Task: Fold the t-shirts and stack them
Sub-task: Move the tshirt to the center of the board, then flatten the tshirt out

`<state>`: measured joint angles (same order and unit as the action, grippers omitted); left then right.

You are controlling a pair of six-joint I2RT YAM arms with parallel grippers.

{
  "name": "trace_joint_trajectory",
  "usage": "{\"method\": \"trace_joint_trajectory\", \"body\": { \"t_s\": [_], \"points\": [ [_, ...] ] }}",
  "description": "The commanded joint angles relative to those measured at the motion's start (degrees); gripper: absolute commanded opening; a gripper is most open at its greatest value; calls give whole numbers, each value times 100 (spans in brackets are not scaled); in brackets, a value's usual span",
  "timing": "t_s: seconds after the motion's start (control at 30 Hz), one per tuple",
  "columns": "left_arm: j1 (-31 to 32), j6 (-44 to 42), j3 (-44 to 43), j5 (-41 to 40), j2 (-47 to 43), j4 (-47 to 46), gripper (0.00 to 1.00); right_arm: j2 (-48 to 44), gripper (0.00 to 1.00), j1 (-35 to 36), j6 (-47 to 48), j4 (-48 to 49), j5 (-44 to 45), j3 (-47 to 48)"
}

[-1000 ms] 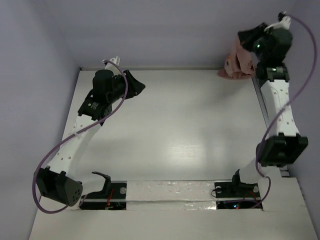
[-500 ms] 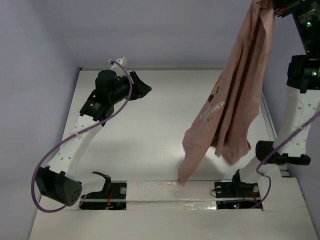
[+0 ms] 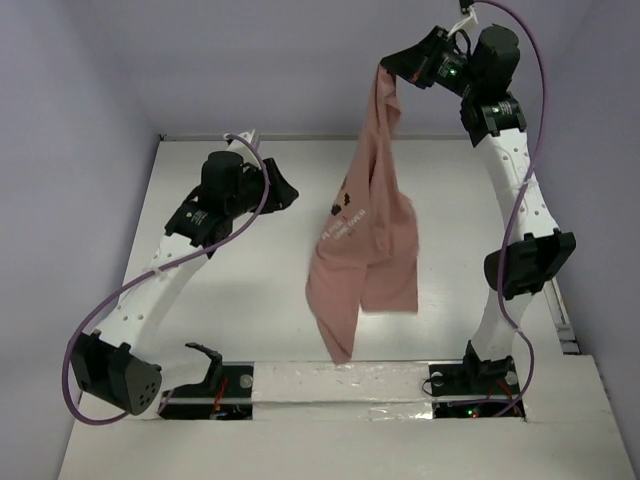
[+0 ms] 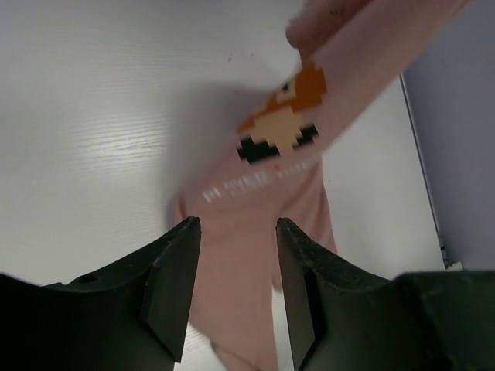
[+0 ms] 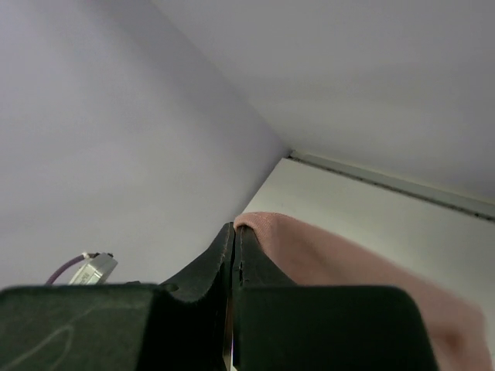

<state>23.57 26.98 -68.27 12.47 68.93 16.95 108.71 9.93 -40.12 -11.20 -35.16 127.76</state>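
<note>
A dusty-pink t-shirt (image 3: 362, 245) hangs in a long bunch above the middle of the table, its lower tip near the front strip. My right gripper (image 3: 392, 68) is raised high at the back and shut on the shirt's top end; in the right wrist view the cloth (image 5: 325, 255) bulges out beside the pressed-together tips of that gripper (image 5: 233, 229). My left gripper (image 3: 290, 193) stands open to the left of the shirt, pointing at it and apart from it. In the left wrist view the shirt (image 4: 263, 201), with its orange print (image 4: 285, 116), shows beyond the left gripper (image 4: 236, 226).
The white table (image 3: 250, 290) is walled by pale purple panels on the left, back and right. A taped white strip (image 3: 340, 380) runs along the near edge between the two arm bases. The right arm's elbow (image 3: 528, 262) stands over the table's right side.
The right arm pulled the shirt out of the far right corner, lifted it high and swung it left over the table. The left gripper opened wider and sank slightly.
</note>
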Motion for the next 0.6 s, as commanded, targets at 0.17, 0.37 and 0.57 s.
{"method": "trace_joint_trajectory", "body": {
  "t_s": [0.17,0.37,0.57],
  "points": [
    [365,-149,15,-279,182,-24,38,-727,0,105,795,48,605,-12],
    [1184,-263,367,-903,1051,-499,39,-1404,0,105,1023,48,1300,-1499],
    [1957,-465,-203,-1685,2765,-842,47,-1668,0,105,1059,66,1397,-1825]
  ]
}}
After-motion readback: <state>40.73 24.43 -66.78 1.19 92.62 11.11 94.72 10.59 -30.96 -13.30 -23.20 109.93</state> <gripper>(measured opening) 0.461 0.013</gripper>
